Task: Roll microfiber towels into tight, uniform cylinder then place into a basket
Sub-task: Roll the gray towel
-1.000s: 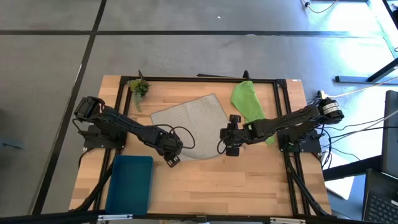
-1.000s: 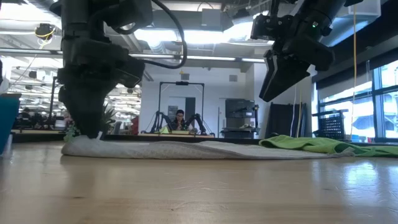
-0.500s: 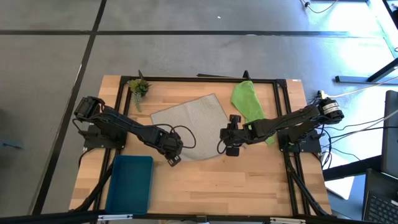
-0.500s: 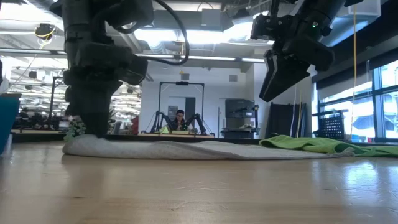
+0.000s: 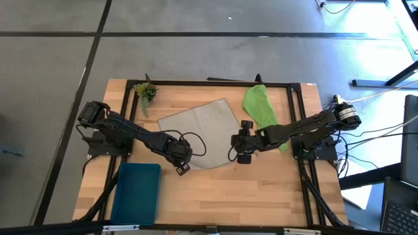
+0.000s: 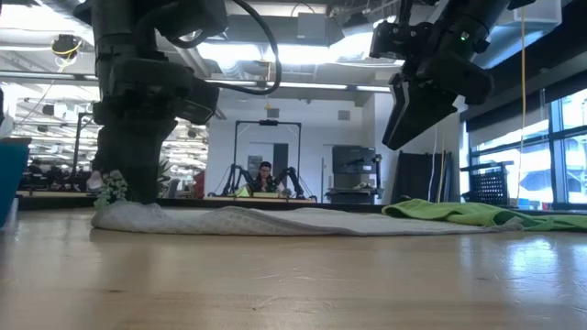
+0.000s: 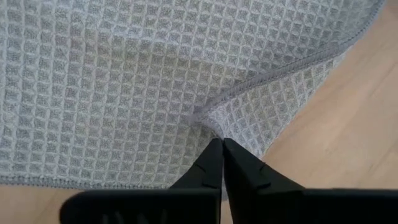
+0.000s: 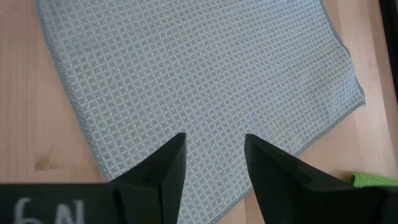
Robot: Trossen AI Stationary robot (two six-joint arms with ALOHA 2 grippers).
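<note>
The light grey waffle-weave towel [image 5: 202,127] lies flat in the middle of the table, turned at an angle. My left gripper [image 5: 181,167] points steeply down at the towel's near corner and is shut on it. My right gripper [image 5: 243,156] hangs open above the towel's right near edge, clear of the cloth [image 8: 205,93]; the low view shows it well above the table [image 6: 413,119]. The lime green towel [image 5: 260,104] lies crumpled at the far right, resting on the wood. The teal basket [image 5: 137,192] stands at the near left. My left gripper pinches the grey towel at its hemmed edge [image 7: 208,118], near the near corner, between its two fingertips [image 7: 214,155]. The fingers come from above, pointing steeply down. The cloth puckers up into a small ridge at the pinch; the rest lies flat on the table [image 6: 275,220].
A small green plant sprig [image 5: 145,91] lies at the far left corner. A black frame [image 5: 209,83] runs around the tabletop. Bare wood [image 5: 248,196] shows along the near side, right of the basket. A person sits in the room beyond [image 6: 265,179].
My left gripper's fingers have drawn together on the grey towel's near corner, staying in place over it. The towel still lies flat. My right gripper has kept still.
</note>
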